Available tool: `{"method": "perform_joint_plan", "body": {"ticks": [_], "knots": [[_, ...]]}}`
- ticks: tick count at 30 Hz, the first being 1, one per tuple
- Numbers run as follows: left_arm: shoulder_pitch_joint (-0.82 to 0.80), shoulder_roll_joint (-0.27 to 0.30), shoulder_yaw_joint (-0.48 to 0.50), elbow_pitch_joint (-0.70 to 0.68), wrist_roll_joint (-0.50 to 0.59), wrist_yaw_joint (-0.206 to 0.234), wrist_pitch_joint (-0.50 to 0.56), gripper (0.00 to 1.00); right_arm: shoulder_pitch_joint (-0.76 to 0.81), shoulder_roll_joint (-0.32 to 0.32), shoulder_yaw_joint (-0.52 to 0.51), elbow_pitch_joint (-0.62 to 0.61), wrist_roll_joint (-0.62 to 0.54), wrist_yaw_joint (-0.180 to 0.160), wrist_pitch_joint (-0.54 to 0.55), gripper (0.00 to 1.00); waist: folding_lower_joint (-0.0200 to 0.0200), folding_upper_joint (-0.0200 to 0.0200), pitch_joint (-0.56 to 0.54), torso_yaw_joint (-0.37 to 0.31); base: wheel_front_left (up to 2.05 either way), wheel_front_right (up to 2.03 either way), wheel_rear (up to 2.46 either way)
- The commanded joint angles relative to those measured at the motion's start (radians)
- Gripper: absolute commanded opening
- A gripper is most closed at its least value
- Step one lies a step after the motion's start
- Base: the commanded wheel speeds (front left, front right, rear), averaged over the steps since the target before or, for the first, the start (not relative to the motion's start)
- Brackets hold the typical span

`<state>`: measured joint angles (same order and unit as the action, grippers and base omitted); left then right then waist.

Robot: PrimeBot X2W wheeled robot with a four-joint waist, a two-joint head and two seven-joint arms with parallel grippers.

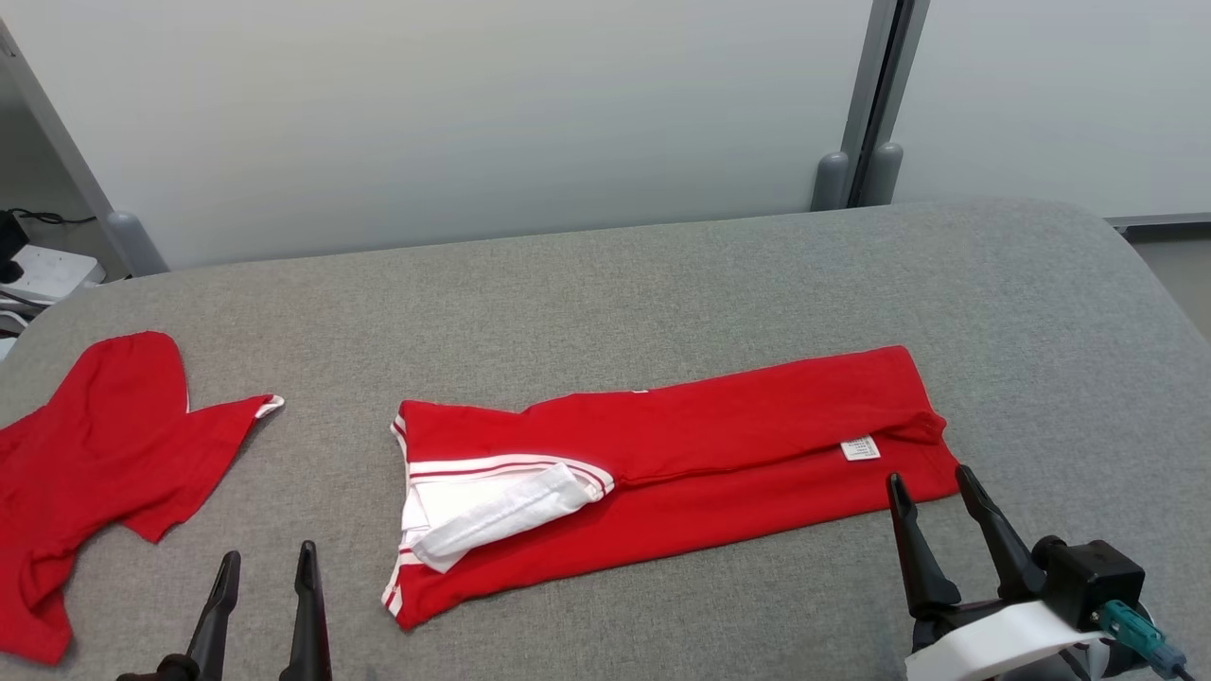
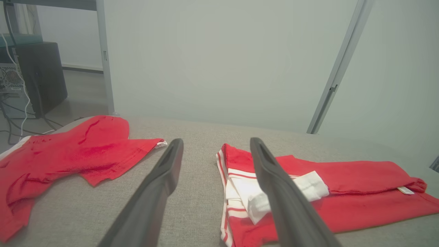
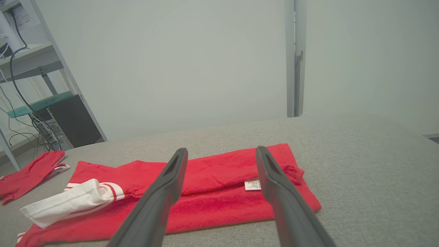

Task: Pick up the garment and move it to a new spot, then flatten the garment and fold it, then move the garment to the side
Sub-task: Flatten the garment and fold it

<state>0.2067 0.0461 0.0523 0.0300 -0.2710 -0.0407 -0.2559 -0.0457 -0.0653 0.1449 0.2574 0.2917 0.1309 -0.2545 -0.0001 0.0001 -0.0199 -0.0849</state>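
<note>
A red garment (image 1: 700, 454) with white striped trim and a white collar piece lies folded into a long band across the middle of the grey padded table (image 1: 662, 274). Its small white label (image 1: 860, 448) shows near the right end. My right gripper (image 1: 932, 482) hovers open just in front of that right end, nothing between its fingers; in the right wrist view the garment (image 3: 212, 192) lies beyond the spread fingers. My left gripper (image 1: 265, 558) stands open at the lower left, short of the garment's striped left end (image 2: 236, 178), holding nothing.
A second red garment (image 1: 95, 454) lies crumpled at the table's left edge, also seen as red cloth (image 2: 68, 154) in the left wrist view. White partition panels (image 1: 473, 113) stand behind the table. Shelving with cables (image 3: 31, 103) stands off to the left.
</note>
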Motion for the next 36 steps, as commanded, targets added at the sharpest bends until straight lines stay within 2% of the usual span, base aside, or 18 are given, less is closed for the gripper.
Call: {"method": "perform_joint_plan", "body": {"ticks": [1, 25, 31, 36], "knots": [[-0.025, 0.004, 0.035, -0.024, 0.013, 0.009, -0.006, 1.00, -0.014, -0.002, 0.023, -0.021, -0.001, 0.000, -0.007, 1.00, 0.0001, -0.0001, -0.001, -0.001, 0.00, 0.00, 0.00], [-0.010, 0.004, 0.025, -0.027, 0.022, 0.001, -0.006, 1.00, -0.012, -0.010, 0.028, -0.003, 0.008, 0.000, -0.007, 1.00, 0.0001, -0.0001, 0.007, 0.010, 0.00, 0.00, 0.00], [-0.018, 0.004, 0.013, -0.031, 0.024, -0.001, -0.006, 1.00, -0.081, -0.042, 0.053, 0.097, 0.048, 0.000, -0.007, 1.00, 0.0001, -0.0001, 0.027, 0.019, 0.00, 0.00, 0.00], [-0.037, 0.004, -0.003, -0.031, 0.030, -0.006, -0.006, 1.00, -0.154, -0.042, -0.009, 0.203, 0.082, 0.000, -0.007, 1.00, 0.0001, -0.0001, 0.050, 0.037, 0.00, 0.00, 0.00]]}}
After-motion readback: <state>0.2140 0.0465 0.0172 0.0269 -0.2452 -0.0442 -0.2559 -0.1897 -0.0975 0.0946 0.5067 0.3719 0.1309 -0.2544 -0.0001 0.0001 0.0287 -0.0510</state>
